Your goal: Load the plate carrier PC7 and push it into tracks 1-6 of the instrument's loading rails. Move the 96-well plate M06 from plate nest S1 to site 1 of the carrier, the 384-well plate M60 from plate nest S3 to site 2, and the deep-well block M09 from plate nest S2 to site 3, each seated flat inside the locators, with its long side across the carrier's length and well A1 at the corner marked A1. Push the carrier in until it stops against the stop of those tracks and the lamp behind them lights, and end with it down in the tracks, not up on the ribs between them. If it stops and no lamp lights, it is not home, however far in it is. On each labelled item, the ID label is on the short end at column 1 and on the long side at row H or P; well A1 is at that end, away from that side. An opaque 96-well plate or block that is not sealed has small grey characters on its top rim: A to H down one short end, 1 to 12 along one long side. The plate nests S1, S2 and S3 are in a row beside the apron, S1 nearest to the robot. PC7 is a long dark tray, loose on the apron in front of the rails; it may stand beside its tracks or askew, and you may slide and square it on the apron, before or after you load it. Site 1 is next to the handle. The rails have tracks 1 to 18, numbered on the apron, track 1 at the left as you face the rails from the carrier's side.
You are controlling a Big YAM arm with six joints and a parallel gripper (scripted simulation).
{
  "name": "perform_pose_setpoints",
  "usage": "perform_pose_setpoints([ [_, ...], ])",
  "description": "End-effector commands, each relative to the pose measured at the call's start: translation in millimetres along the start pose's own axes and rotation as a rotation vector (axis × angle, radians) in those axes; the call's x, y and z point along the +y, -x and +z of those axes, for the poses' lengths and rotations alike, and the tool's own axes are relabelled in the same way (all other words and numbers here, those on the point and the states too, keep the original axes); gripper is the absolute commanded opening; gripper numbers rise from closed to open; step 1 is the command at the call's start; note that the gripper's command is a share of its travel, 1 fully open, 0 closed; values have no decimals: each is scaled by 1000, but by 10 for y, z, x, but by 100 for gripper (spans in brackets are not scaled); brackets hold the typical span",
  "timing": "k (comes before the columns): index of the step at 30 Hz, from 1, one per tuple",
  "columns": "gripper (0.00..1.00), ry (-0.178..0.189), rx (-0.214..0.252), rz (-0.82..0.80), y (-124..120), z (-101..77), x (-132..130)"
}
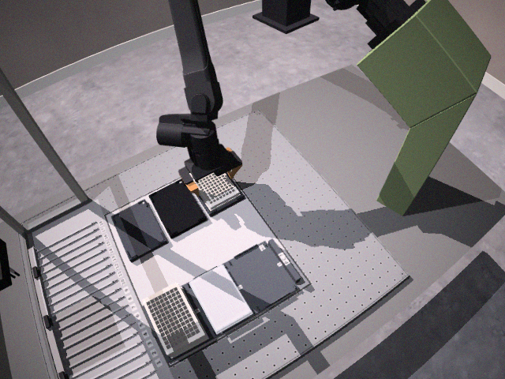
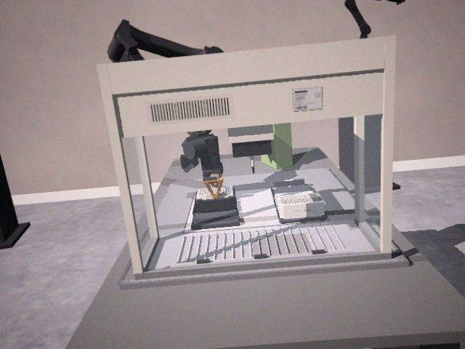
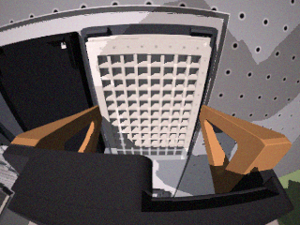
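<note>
You see the cream box-framed instrument housing (image 2: 240, 71) filling the middle of the exterior view, with the ribbed pale loading rails (image 1: 85, 285) in the lower left of the top view. A tall green angled block (image 1: 424, 93) stands at the upper right. Right of the rails, at lower centre, lies the long dark tray carrier (image 1: 291, 267); on it sit a pale gridded plate (image 1: 173, 318) at the rail end, a plain white plate (image 1: 220, 298) in the middle and a flat grey surface (image 1: 260, 275) at the far end. Just above, a row of three nests runs toward the centre: a dark grey plate (image 1: 138, 234), a black plate (image 1: 177, 208) and a white 96-well gridded plate (image 1: 220, 190) at the upper end. The black jointed arm (image 1: 196, 73) comes down from the top edge over that white plate. Its orange-fingered gripper (image 3: 153, 134) stands fully apart and holds nothing, one finger (image 3: 63, 127) on each long side of the plate in the wrist view; whether they touch it, you cannot tell.
</note>
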State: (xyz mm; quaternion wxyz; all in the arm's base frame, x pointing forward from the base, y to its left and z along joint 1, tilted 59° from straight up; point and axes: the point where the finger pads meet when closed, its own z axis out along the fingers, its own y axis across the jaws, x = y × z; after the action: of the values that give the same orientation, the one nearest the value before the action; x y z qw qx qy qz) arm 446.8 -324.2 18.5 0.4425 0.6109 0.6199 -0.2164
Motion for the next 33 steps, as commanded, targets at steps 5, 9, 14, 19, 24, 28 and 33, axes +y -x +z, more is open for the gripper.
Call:
perform_pose_setpoints([
  [5,100,17,-18,10,155,-42,89],
  [9,100,16,-17,9,149,-43,81],
  [14,100,16,-17,9,149,-43,81],
  [19,100,16,-17,9,149,-43,81],
  [24,100,16,-17,9,149,-43,81],
  [28,100,16,-17,9,149,-43,81],
  [33,0,10,-4,1,2,-39,29],
])
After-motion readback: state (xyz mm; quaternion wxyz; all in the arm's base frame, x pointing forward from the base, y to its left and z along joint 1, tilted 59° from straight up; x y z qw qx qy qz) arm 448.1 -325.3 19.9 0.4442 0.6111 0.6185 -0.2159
